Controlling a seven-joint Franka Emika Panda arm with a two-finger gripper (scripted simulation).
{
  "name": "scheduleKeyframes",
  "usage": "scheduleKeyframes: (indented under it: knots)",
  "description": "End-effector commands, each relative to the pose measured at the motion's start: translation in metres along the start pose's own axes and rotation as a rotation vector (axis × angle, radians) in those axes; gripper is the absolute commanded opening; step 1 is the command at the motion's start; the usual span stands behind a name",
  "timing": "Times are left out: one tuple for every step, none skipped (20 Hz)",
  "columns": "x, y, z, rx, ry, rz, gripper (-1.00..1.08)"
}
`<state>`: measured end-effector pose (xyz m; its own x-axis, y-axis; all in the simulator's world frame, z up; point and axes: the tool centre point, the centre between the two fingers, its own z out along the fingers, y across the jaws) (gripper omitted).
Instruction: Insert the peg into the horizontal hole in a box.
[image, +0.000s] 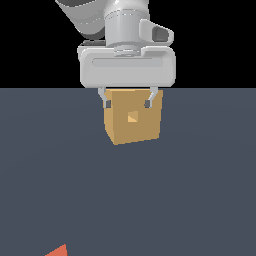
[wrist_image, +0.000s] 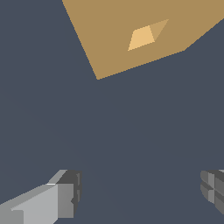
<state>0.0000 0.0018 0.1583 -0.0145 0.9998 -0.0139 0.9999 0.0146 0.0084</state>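
Observation:
The tan box (image: 132, 120) stands on the dark grey floor in the middle of the exterior view, its small square hole (image: 132, 117) facing the camera. In the wrist view the box (wrist_image: 109, 39) and its hole (wrist_image: 142, 37) also show. My gripper (image: 127, 104) hangs in front of the box's upper part, open, with nothing between its fingers (wrist_image: 65, 199). Only an orange-red tip of the peg (image: 59, 251) shows, at the exterior view's lower left edge, far from the gripper.
The dark grey floor (image: 190, 190) stretches around the box. The arm's white hand (image: 127, 65) fills the upper middle of the exterior view.

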Motion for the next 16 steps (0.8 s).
scheduleKeyframes:
  knots:
    - [0.000,0.000,0.000,0.000,0.000,0.000,1.00]
    - [0.000,0.000,0.000,0.000,0.000,0.000,1.00]
    - [-0.001,0.000,0.000,0.000,0.000,-0.001,1.00]
    - [-0.002,-0.001,0.000,0.000,0.000,-0.003,1.00]
    - [-0.003,-0.001,0.001,0.000,0.000,-0.005,1.00]
    - [-0.005,-0.002,0.001,0.000,0.000,-0.008,1.00]
    - [-0.007,-0.002,0.002,0.000,0.000,-0.012,1.00]
    - [-0.009,-0.003,0.003,0.000,0.000,-0.017,1.00]
    - [-0.012,-0.004,0.003,0.000,0.001,-0.022,1.00]
    - [-0.015,-0.005,0.004,0.000,0.001,-0.027,1.00]
    - [-0.018,-0.007,0.005,0.000,0.001,-0.034,1.00]
    - [-0.022,-0.008,0.007,0.000,0.001,-0.041,1.00]
    - [-0.026,-0.009,0.008,0.000,0.001,-0.048,1.00]
    - [-0.031,-0.011,0.009,0.000,0.002,-0.056,1.00]
    - [-0.036,-0.012,0.011,0.000,0.002,-0.065,1.00]
    - [-0.041,-0.014,0.012,0.000,0.002,-0.075,1.00]
